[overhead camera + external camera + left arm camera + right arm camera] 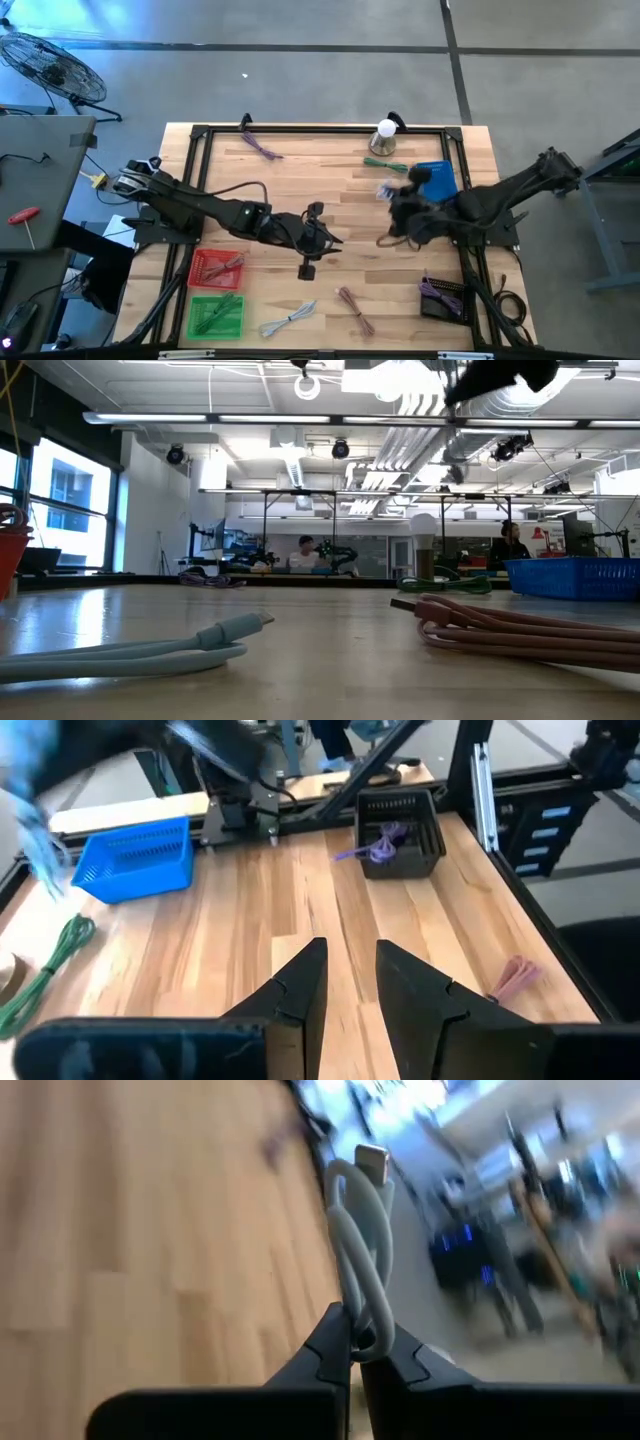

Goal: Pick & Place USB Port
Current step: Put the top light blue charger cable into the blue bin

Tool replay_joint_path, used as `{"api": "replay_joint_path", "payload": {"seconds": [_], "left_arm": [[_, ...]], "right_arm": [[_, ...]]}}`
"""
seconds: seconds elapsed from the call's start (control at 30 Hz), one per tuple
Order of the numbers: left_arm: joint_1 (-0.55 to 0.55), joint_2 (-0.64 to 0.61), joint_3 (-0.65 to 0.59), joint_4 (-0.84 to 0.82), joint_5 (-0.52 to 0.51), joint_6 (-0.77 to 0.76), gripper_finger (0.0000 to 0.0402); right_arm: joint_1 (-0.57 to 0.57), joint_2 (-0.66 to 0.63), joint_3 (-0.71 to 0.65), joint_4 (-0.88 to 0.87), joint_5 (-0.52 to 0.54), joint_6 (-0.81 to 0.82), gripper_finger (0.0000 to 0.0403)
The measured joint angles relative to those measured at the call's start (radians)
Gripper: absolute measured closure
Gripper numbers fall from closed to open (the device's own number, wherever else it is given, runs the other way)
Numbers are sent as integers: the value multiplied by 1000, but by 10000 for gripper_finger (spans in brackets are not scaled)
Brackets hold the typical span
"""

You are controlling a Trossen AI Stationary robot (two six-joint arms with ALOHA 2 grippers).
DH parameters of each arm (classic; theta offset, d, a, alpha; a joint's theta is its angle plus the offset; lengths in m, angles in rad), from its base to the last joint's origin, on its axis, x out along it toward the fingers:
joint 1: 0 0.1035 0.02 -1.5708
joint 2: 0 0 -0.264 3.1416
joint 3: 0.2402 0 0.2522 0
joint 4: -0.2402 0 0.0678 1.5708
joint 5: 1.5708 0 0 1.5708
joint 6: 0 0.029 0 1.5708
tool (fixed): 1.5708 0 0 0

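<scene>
The wooden table (330, 190), bounded by a black frame, carried both arms reaching inward from opposite sides. The left arm extended from the left edge across to the table's middle, its left gripper (312, 240) raised over bare boards. The right arm came in from the right edge, its right gripper (385, 192) raised above the table beside the blue basket (438, 178).

Open boards lay between the two grippers and across the far-left half of the table. Along the near edge stood a red tray (217, 268) and a green tray (216, 314) on the left, a black bin (444, 296) holding purple cable on the right. A green cable (385, 165) lay at the far side, just left of the blue basket.

In the left wrist view the left gripper (348, 982) had its fingers a little apart with nothing between them.

In the right wrist view the right gripper (356, 1348) had its fingers closed tight on a looped white USB cable (362, 1240), the plug end standing up away from the fingers, clear of the boards.

A second pale cable (288, 319) and a pink cable (354, 309) lay loose near the near edge, well apart from both grippers.
</scene>
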Motion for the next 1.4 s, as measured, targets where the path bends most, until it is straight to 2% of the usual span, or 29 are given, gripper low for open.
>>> {"api": "replay_joint_path", "payload": {"seconds": [0.13, 0.3, 0.5, 0.63, 0.73, 0.8, 0.87, 1.0, 1.13, 1.4], "left_arm": [[0, 0, 0, -16, 24, -5, 316], [0, 0, 0, -15, 7, 6, 316], [0, 0, 0, -10, -42, 53, 316], [0, 0, 0, -11, -39, 53, 316], [0, 0, 0, -11, -34, 53, 316], [0, 0, 0, -12, -34, 54, 316], [0, 0, 0, -12, -34, 53, 316], [0, 0, 0, -32, -35, 54, 316], [0, 0, -1, -52, -35, 55, 316], [0, 0, -1, -68, -37, 53, 316]], "right_arm": [[-110, -93, 0, -201, -35, 186, 402], [-299, -241, 0, -339, -173, 297, 402], [-556, -357, -12, -378, -352, 297, 403], [-695, -369, -58, -379, -440, 260, 403], [-781, -363, -114, -353, -546, 254, 403], [-827, -360, -158, -332, -647, 248, 403], [-865, -355, -202, -305, -696, 230, 403], [-936, -352, -270, -304, -709, 224, 403], [-984, -346, -268, -315, -764, 229, 403], [-1063, -298, -270, -437, -790, 285, 402]]}}
